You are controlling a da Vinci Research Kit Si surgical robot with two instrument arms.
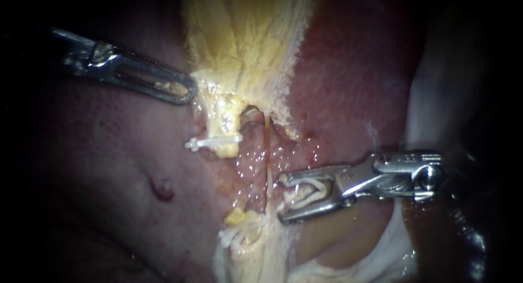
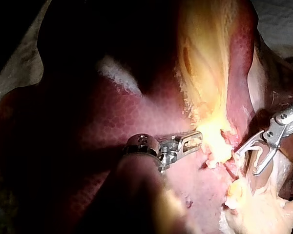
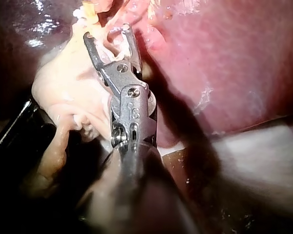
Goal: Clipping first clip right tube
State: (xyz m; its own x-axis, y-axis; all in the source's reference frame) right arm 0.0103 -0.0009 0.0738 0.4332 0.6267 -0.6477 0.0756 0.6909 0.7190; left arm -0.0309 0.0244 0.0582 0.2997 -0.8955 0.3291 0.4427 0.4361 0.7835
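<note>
The right instrument is hovering over the liver with its shaft lying in from the right. Its hand is standing wide, both jaws cradling a loaded clip, white and bowed open between them. The jaw tips are sitting just beside the right tube, a thin pale strand hanging down from the gallbladder, and are not yet around it. On the far side, the left instrument is lying in from the upper left. Its hand is gripping the gallbladder's yellow edge, jaws flat together, with a scrap of that tissue showing through the slot. Near the strand, a seated clip is lying crosswise on the left tube. From the right wrist camera the jaws are pointing into pale fatty tissue, and I cannot make out the strand there.
</note>
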